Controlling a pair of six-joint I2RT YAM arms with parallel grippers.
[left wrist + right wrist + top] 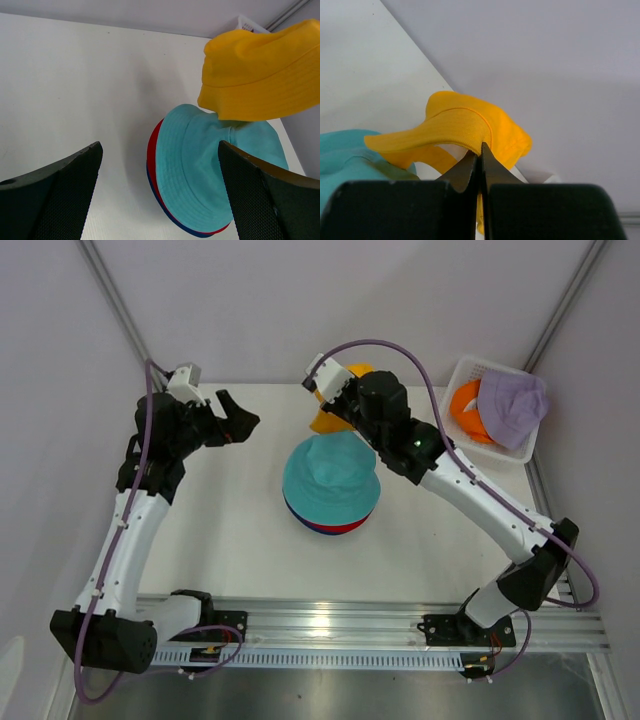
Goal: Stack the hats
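A teal hat [331,483] tops a stack over a red hat [340,528] and a navy hat [303,521] at mid-table. My right gripper [330,403] is shut on the brim of a yellow hat [327,418], holding it in the air just behind the stack. In the right wrist view the yellow hat [462,127] hangs from the pinched jaws [480,150]. My left gripper [240,420] stands open to the left of the stack, nothing between its fingers [60,195]. A lavender hat [512,405] and an orange hat [466,410] lie in the basket.
The white lattice basket [520,452] sits at the back right corner of the table. Grey walls close in the back and sides. A metal rail [380,625] carrying both arm bases runs along the near edge.
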